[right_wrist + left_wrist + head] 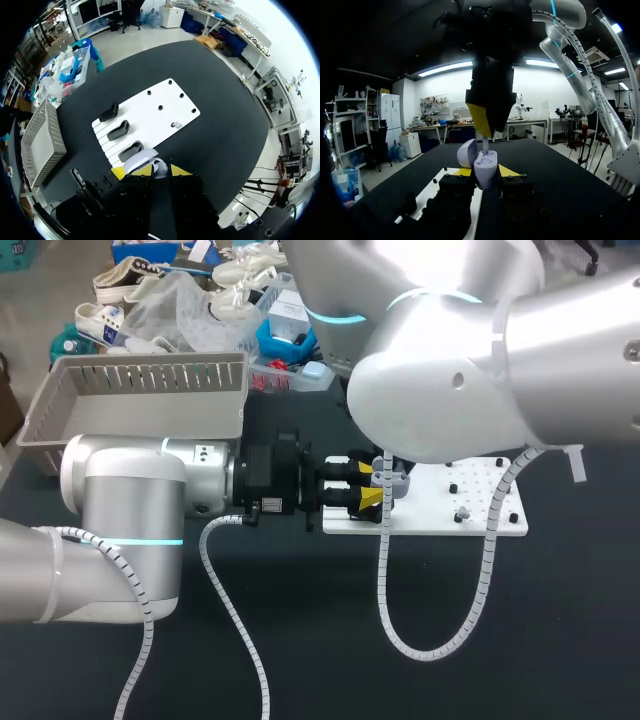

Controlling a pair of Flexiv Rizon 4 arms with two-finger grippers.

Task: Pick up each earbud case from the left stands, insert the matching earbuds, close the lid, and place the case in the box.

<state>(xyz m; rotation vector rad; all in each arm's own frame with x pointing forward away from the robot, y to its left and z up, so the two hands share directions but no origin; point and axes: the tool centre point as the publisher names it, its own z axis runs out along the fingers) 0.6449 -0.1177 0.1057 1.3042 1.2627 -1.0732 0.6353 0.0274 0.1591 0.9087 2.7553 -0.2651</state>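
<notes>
My left gripper [485, 173] is shut on a white earbud case [486, 161], held upright over the table with its lid [466, 152] swung open. From above, my right gripper [487, 131] comes down onto the case and is shut on a white earbud [485, 143], whose stem reaches the case's open top. In the right wrist view the case [146, 161] shows just ahead of the right gripper [156, 171]. In the head view the left gripper [368, 485] is at the white board's left end, and my right arm partly hides the case.
The white board [150, 107] carries three empty black stands [119, 130], several black pegs and one small earbud [176, 125]. A grey slatted basket [140, 400] stands at the table's back left. A corrugated cable [400, 630] loops over the black table in front.
</notes>
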